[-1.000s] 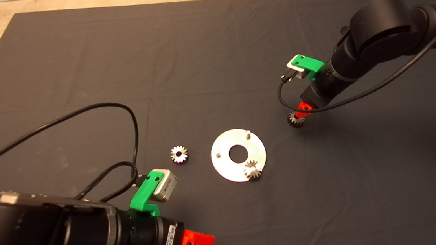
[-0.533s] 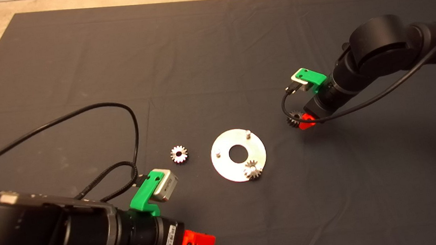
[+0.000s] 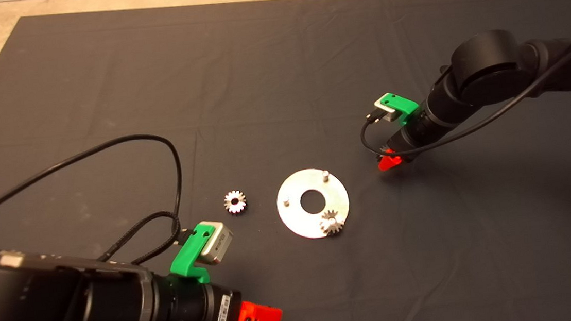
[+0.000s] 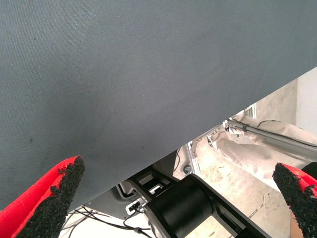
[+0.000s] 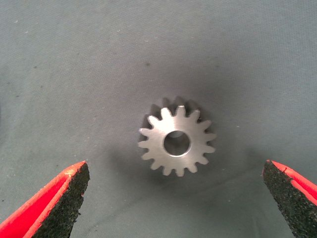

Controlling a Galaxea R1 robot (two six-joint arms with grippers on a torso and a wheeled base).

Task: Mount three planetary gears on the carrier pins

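Right gripper (image 5: 176,198) over a loose gear (image 5: 177,143), right of the disc (image 3: 296,224).
Your wrist view shows its silver teeth between spread fingers; overhead partly hides it.

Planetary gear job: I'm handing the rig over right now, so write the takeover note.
Right gripper: open, over a loose gear lying flat on the mat right of the disc.
Left gripper: open, parked at the mat's near left edge.
Done: one gear sits on the disc's near pin.
Left: two bare pins; the other loose gear lies left of the disc.
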